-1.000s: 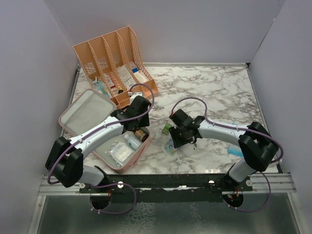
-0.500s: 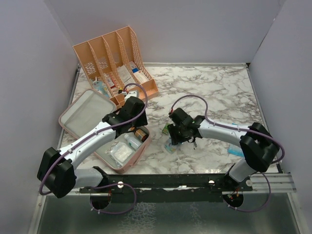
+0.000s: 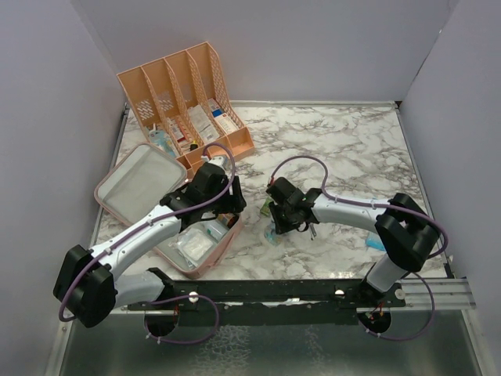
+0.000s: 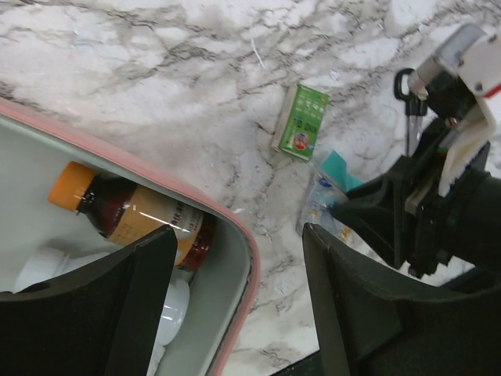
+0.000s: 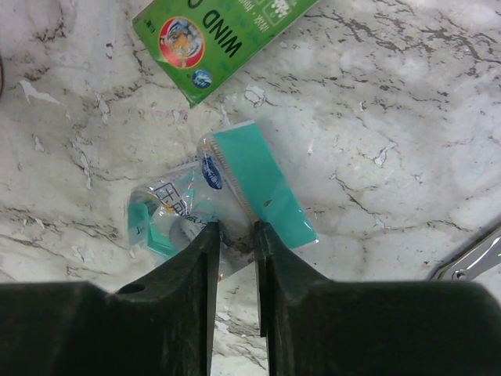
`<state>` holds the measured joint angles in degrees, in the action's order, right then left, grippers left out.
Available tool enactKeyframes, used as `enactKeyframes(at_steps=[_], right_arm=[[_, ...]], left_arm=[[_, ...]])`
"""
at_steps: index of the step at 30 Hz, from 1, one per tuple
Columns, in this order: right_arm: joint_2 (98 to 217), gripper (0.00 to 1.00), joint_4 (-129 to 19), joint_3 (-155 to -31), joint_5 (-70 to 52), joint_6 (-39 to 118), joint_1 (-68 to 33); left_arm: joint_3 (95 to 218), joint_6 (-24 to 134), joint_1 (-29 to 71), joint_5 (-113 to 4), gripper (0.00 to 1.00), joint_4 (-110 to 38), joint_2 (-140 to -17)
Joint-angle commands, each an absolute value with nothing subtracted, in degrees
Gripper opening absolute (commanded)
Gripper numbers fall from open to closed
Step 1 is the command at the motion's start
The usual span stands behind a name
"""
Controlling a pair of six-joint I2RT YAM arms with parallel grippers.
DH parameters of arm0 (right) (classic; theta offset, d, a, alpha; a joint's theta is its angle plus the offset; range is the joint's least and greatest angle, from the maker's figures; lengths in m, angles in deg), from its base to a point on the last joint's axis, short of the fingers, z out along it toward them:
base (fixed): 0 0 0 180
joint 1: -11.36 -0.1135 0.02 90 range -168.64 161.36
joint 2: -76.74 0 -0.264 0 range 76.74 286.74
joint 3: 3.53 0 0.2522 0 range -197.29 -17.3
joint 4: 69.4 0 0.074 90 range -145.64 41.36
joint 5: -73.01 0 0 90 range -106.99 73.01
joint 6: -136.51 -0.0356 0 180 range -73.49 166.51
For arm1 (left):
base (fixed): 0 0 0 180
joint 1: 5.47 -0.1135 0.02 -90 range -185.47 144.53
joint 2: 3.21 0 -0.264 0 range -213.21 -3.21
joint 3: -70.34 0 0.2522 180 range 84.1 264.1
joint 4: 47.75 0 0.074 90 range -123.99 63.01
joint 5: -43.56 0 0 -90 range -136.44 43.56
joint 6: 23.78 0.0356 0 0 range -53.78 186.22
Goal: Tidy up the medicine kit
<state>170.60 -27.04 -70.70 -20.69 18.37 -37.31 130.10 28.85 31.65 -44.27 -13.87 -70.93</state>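
Observation:
The medicine kit (image 3: pixel 135 182) lies open at the left, pink with a pale grey-green lining; its rim (image 4: pixel 239 235) shows in the left wrist view. An amber bottle with an orange cap (image 4: pixel 133 219) and a white bottle (image 4: pixel 174 301) lie inside. My left gripper (image 3: pixel 223 205) is open and empty above the kit's right edge (image 4: pixel 239 262). My right gripper (image 3: pixel 275 225) is down on the table and closing on the edge of a clear and teal plastic packet (image 5: pixel 250 168), its fingers (image 5: pixel 235 235) still a little apart. A green medicine box (image 5: pixel 223 35) lies just beyond the packet.
A peach slotted desk organizer (image 3: pixel 184 94) with boxes stands at the back left. Black-handled scissors (image 4: pixel 411 117) lie on the marble beside the right gripper. A white packet (image 3: pixel 194 244) lies in the kit. A small teal item (image 3: pixel 377 244) lies near the right arm.
My left gripper has moved right and nearer, over the kit's right edge. My right gripper has shifted slightly left, onto the packet.

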Motion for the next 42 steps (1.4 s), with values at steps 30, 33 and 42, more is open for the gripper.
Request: enactKeyframes(at_steps=[30,33,42], right_arm=[[150.01,0.11,-31.24,-65.88,-40.91,7.58,-37.29],[149.63,0.12,-32.37,-67.77,-39.33,10.54,-37.33],[153.96,0.13,-34.52,-77.35,-38.05,16.37,-39.35]], left_arm=[[128.27,32.62,31.75,-69.64,0.66,-30.68,-77.77],[128.83,34.77,31.71,-64.46,0.66,-27.34,-76.45],[134.57,37.67,31.45,-29.71,0.69,-11.46,-65.02]])
